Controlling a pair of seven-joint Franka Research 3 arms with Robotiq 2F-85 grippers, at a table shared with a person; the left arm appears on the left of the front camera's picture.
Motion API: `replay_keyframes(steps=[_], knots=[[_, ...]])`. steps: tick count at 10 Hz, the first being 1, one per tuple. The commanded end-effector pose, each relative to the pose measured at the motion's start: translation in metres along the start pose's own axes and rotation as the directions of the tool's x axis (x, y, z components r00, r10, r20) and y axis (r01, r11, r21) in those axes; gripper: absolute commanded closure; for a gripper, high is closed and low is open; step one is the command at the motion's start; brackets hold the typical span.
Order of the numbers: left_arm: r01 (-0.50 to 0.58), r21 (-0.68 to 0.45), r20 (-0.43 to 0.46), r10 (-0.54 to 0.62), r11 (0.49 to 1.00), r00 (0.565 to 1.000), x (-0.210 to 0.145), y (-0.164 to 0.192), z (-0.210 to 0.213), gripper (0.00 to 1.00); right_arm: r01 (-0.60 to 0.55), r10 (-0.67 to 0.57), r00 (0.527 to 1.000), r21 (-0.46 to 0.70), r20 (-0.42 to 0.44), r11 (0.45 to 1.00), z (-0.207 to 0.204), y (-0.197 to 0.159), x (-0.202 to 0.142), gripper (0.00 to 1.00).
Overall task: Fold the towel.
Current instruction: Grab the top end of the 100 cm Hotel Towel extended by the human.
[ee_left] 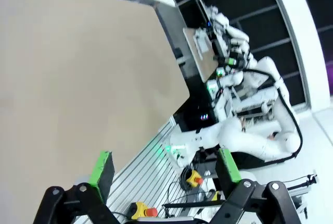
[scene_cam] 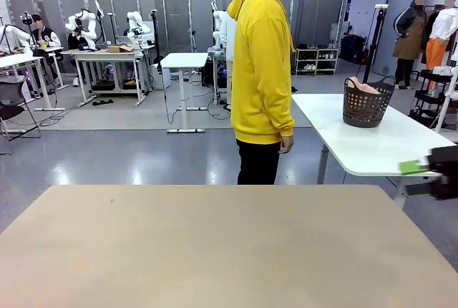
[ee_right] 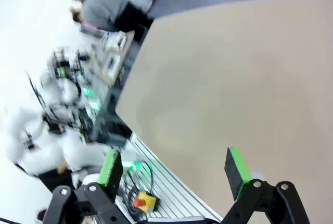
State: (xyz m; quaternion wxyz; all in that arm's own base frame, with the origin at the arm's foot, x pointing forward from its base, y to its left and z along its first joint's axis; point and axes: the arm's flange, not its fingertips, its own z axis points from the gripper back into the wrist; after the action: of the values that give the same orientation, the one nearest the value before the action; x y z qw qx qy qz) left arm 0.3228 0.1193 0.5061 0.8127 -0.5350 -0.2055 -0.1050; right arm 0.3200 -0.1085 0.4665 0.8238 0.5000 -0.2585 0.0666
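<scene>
Wide-spread left gripper (ee_left: 164, 166) and right gripper (ee_right: 173, 168) are held well above the tabletop (ee_left: 78, 78); folding seems unstarted: the towel (scene_cam: 363, 87) must first be brought from the basket (scene_cam: 366, 111).

The surface (scene_cam: 215, 251) is matt, smooth, tan, laminate-like. The towel (scene_cam: 363, 87) is soft pink cloth inside a dark, open-lattice plastic basket (scene_cam: 366, 111). The grey floor (scene_cam: 143, 157) is glossy and reflective.

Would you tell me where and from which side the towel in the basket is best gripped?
Grip the towel at the pink bunch rising above the rim of the basket, coming down from above: the walls enclose the rest, so probably only the open top gives access.
</scene>
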Motion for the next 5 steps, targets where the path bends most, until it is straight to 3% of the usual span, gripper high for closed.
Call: replay_keyframes(steps=[1, 2, 5], knots=[[-0.051, -0.007, 0.126, 0.051, 0.999, 0.991, -0.021, 0.013, 0.026, 0.0, 0.033, -0.034, 0.99, 0.011, 0.138, 0.999, 0.023, -0.009, -0.04, 0.0], [-0.085, -0.009, 0.178, 0.085, 0.996, 0.98, -0.035, 0.022, 0.044, 0.0, 0.058, -0.056, 0.977, -0.002, 0.205, 0.998, 0.044, -0.013, -0.05, 0.0], [-0.123, 0.027, 0.335, 0.107, 0.992, 0.936, -0.07, 0.023, 0.092, 0.0, 0.145, -0.121, 0.948, -0.064, 0.293, 0.987, 0.089, -0.023, -0.072, 0.0]])
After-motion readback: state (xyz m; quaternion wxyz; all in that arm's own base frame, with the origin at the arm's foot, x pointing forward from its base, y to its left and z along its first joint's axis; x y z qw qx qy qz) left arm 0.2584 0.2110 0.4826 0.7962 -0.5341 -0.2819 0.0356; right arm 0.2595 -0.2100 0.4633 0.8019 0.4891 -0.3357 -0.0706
